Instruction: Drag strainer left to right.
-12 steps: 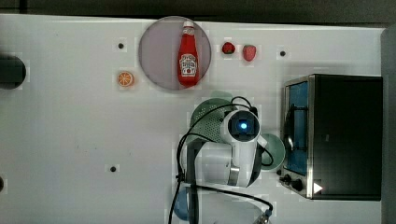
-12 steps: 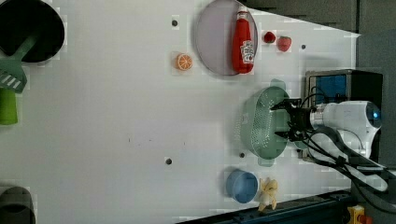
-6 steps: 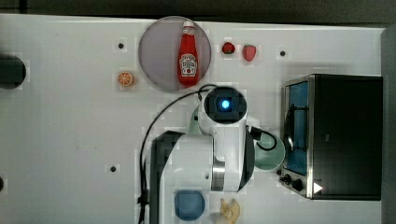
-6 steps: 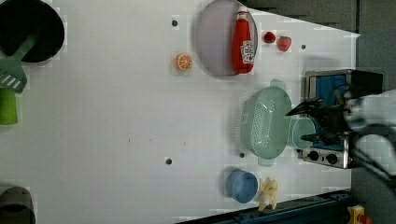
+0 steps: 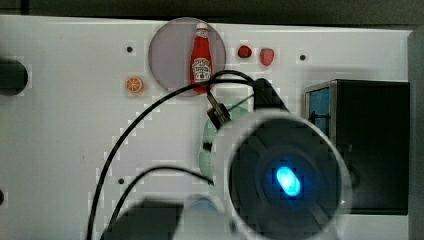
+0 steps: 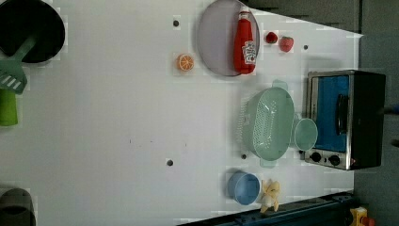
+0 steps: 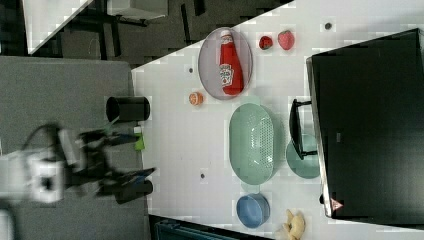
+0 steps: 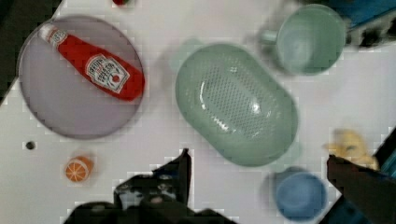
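Gripper (image 8: 259, 170) fingers stood spread wide and empty, high above the white table (image 6: 117, 117), having pulled up and away from the strainer (image 6: 268, 123) they were reaching into a second earlier. Left where it was, the pale mint-green oval strainer, its bottom dotted with small holes, sat upright between the grey plate (image 6: 219, 37) holding a ketchup bottle (image 6: 245, 43) and the blue bowl (image 6: 243, 188), just beside the green mug (image 6: 305, 134) at the toaster oven (image 6: 346, 117).
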Controlling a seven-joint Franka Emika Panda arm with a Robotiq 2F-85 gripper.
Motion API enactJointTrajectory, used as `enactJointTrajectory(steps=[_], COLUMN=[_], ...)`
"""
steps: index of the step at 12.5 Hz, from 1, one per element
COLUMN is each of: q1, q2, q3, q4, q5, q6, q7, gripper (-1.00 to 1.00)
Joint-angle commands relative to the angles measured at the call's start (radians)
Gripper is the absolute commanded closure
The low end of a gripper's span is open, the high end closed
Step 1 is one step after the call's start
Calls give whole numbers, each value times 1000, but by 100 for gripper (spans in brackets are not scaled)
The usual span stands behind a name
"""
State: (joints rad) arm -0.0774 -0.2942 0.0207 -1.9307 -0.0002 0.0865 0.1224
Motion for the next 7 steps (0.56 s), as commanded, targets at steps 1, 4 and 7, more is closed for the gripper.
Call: enactJointTrajectory(steps=[1,4,7], q1=[-10,-11,-11], q2=[25,28,43], q3=[-4,-4,-4], q4=[0,-3,-4], q5=[4,4,4], q6=[-95,-91,-91], q7=[-106,-106,-106], gripper=[-100,-100,-100])
